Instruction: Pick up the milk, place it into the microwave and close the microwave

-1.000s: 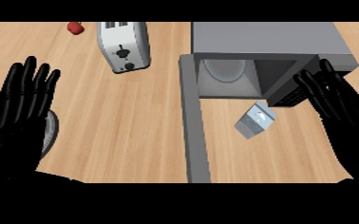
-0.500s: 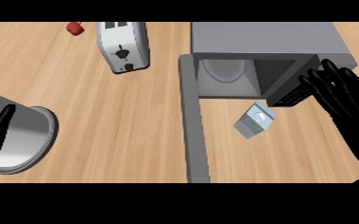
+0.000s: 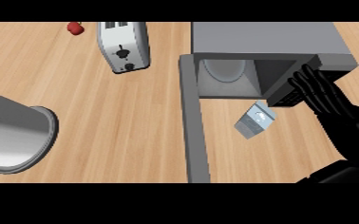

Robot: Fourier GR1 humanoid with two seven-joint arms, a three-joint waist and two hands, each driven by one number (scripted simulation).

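Right hand is being held with fingers straight and spread, nothing gripped, just right of the milk carton. Carton is lying on the wooden counter, in front of the open microwave, beside its swung-out door. Grey metal cylinder is showing at left edge; left hand not visible.

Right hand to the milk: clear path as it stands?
Probably yes. The right hand is open, up by the microwave's front right corner, and the milk lies just to its lower left on bare counter, with nothing between them.

Grey microwave, seemingly silver-blue milk
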